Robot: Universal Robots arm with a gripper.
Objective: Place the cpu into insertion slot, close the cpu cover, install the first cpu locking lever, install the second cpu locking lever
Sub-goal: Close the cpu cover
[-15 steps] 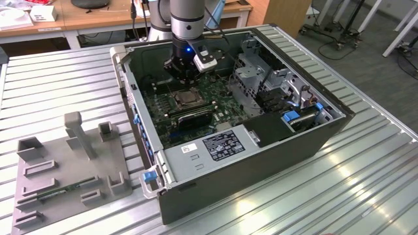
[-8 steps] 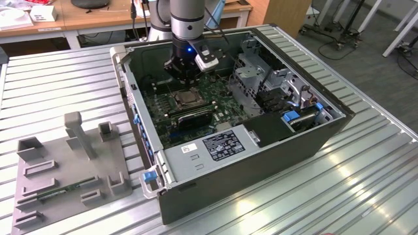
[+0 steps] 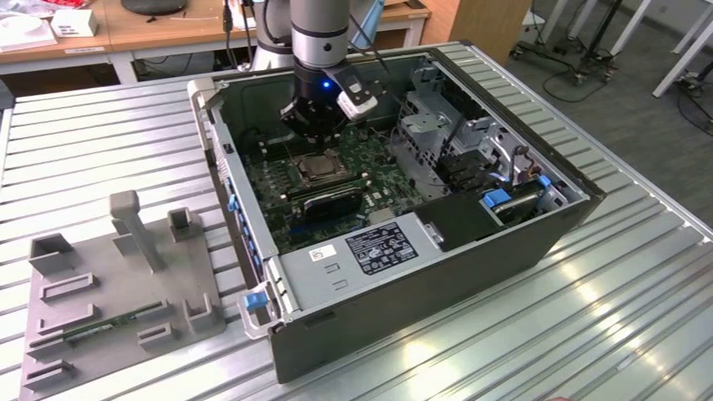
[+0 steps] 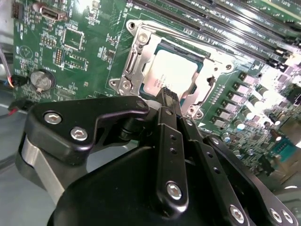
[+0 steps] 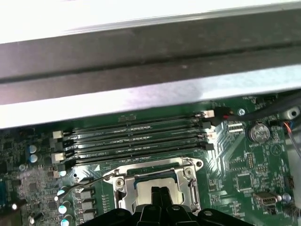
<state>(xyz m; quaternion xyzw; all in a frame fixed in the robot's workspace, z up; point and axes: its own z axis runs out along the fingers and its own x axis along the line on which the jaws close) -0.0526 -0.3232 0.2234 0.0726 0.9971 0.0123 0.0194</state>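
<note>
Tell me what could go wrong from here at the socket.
The shut gripper hangs right over the cpu; pressing down could scratch or skew it. In the first wrist view a locking lever juts out, seemingly unlatched, beside the cpu cover; it may slip off the gripper and spring back.

The cpu (image 4: 167, 75) lies under the cpu cover (image 4: 135, 56) on the motherboard (image 4: 84, 47), beside the memory slots (image 5: 136, 140).
</note>
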